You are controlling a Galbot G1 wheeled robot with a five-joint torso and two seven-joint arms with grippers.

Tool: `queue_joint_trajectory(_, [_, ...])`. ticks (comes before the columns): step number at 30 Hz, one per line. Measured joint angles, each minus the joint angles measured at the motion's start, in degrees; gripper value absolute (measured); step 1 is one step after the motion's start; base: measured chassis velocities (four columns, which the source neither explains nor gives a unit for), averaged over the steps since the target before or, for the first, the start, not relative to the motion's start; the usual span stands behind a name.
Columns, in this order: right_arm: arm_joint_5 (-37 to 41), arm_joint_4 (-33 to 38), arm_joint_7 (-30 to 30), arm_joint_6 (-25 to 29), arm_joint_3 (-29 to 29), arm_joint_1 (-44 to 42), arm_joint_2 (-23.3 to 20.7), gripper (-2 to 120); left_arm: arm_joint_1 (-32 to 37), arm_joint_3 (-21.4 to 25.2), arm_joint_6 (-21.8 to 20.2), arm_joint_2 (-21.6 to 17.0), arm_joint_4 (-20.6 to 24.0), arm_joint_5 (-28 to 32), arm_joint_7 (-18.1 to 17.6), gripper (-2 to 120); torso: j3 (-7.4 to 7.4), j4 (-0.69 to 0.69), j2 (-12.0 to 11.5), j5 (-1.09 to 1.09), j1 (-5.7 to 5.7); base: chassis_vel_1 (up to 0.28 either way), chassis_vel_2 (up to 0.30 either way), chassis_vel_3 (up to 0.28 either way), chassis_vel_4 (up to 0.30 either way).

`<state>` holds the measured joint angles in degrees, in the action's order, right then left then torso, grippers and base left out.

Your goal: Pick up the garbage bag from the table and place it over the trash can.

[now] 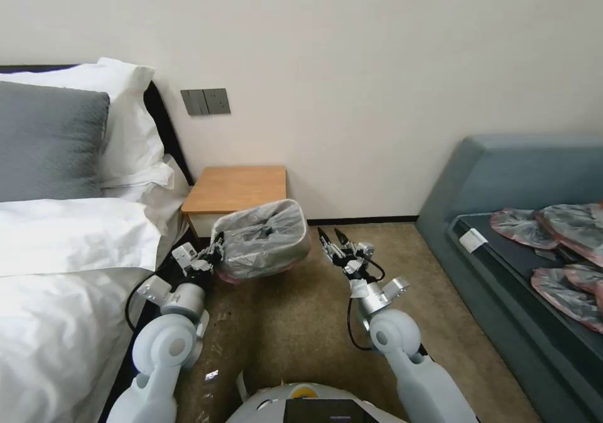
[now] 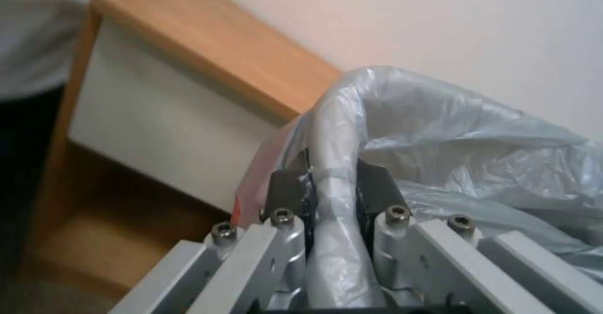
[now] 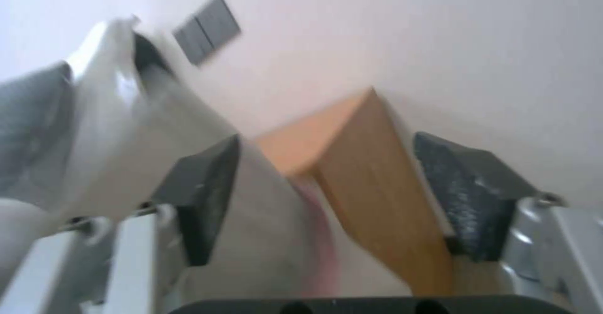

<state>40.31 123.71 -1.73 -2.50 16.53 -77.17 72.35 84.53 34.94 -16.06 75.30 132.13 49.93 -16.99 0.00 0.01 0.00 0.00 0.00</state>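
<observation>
pinching garbage bag (image 1: 264,237) rim with left gripper (image 1: 215,247) fingers clenched; right gripper (image 1: 333,237) released, just beside its right edge.

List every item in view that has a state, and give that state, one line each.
garbage bag: stretched over the bin, mouth open, pinkish-red rim low on its side.
trash can: tilted, held up off the carpet by the left gripper, in front of the table, wrapped in the bag.
table: top bare.
left gripper: shut on the bagged rim of the bin.
right gripper: open, apart from the bag, holding nothing.
</observation>
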Motion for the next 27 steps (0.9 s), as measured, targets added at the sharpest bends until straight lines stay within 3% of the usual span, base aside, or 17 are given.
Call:
queue_joint_trajectory(3, [1.8,4.5,1.9,-1.1,0.2,0.4,-2.6,86,0.2,-0.6,1.0,-1.0,-0.4,-3.6,2.0,7,0.00,-0.03,0.0,0.02,0.00,0.000,0.000,0.000,0.000])
queue_joint_trajectory(5, [6.2,9.5,3.7,-4.1,0.3,2.3,-8.2,96,0.8,-1.4,2.1,-1.9,-0.8,-7.8,4.1,7,0.00,-0.02,0.0,0.00,0.00,0.000,0.000,0.000,0.000])
queue_joint_trajectory(6, [6.2,9.5,3.7,-4.1,0.3,2.3,-8.2,96,0.8,-1.4,2.1,-1.9,-0.8,-7.8,4.1,7,0.00,-0.02,0.0,0.00,0.00,0.000,0.000,0.000,0.000])
queue_joint_trajectory(8, [10.7,12.6,4.1,-7.1,-0.3,5.5,-15.1,99,1.8,-2.2,3.6,-2.5,-1.3,-12.7,6.5,7,0.00,-0.01,0.0,0.00,0.00,0.000,0.000,0.000,0.000])
queue_joint_trajectory(9, [10.7,12.6,4.1,-7.1,-0.3,5.5,-15.1,99,1.8,-2.2,3.6,-2.5,-1.3,-12.7,6.5,7,0.00,-0.01,0.0,0.00,0.00,0.000,0.000,0.000,0.000])
queue_joint_trajectory(11, [13.2,13.2,3.7,-9.9,-2.3,10.3,-21.2,99,2.0,-3.2,4.3,-2.9,-1.4,-15.7,7.8,7,0.00,0.02,0.0,0.02,0.00,0.000,0.000,0.000,0.000])
queue_joint_trajectory(12, [13.2,13.2,3.7,-9.9,-2.3,10.3,-21.2,99,2.0,-3.2,4.3,-2.9,-1.4,-15.7,7.8,7,0.00,0.02,0.0,0.02,0.00,0.000,0.000,0.000,0.000])
queue_joint_trajectory(15, [13.6,12.9,3.3,-11.7,-7.2,16.8,-28.2,88,0.9,-5.9,4.4,-3.8,-1.7,-17.6,9.2,7,0.01,-0.05,0.0,0.01,0.00,0.000,0.000,0.000,0.000])
queue_joint_trajectory(16, [13.6,12.9,3.3,-11.7,-7.2,16.8,-28.2,88,0.9,-5.9,4.4,-3.8,-1.7,-17.6,9.2,7,0.01,-0.05,0.0,0.01,0.00,0.000,0.000,0.000,0.000])
queue_joint_trajectory(19, [13.9,13.2,3.1,-13.7,-13.9,23.6,-32.2,72,1.2,-7.4,4.7,-4.6,-1.7,-19.9,10.5,7,0.01,0.00,0.0,0.01,0.00,0.000,0.000,0.000,0.000])
queue_joint_trajectory(21, [13.8,13.5,3.0,-14.3,-15.5,25.0,-32.8,68,1.2,-7.7,4.7,-4.7,-1.6,-20.4,10.7,7,0.01,0.00,0.0,0.00,0.00,0.000,0.000,0.000,0.000])
queue_joint_trajectory(27, [12.2,12.4,1.8,-17.5,-29.0,38.8,-35.0,44,1.4,-8.3,4.7,-5.0,-0.7,-23.7,11.9,7,0.01,0.00,0.0,0.00,0.00,0.000,0.000,0.000,0.000])
